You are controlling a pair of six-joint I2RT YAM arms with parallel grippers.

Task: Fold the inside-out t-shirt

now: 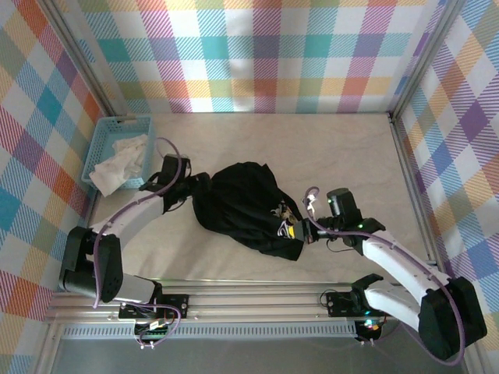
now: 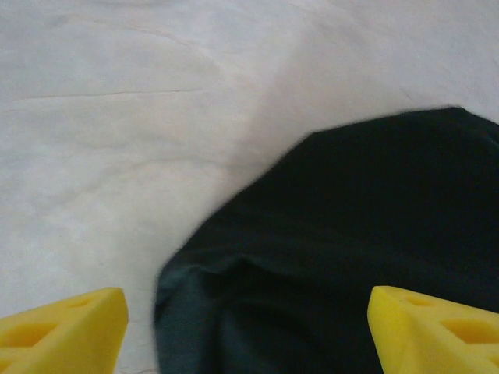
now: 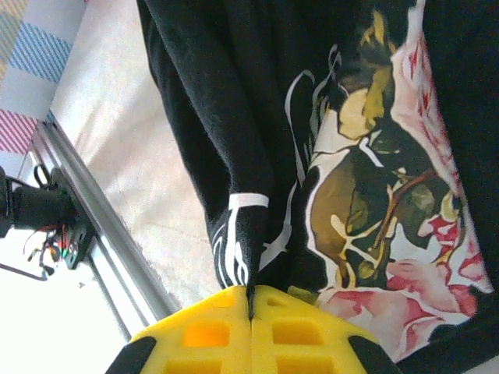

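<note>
the right gripper has its yellow fingers pinched together on a fold at the near edge of the black t-shirt, beside its floral print. the shirt lies bunched mid-table. the left gripper hovers over its left edge, fingers wide apart. farther left, a light-blue basket holds white cloth.

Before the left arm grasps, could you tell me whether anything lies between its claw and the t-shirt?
Nothing visible does: the open left claw hovers right over the edge of the t-shirt, with the table beside it.
</note>
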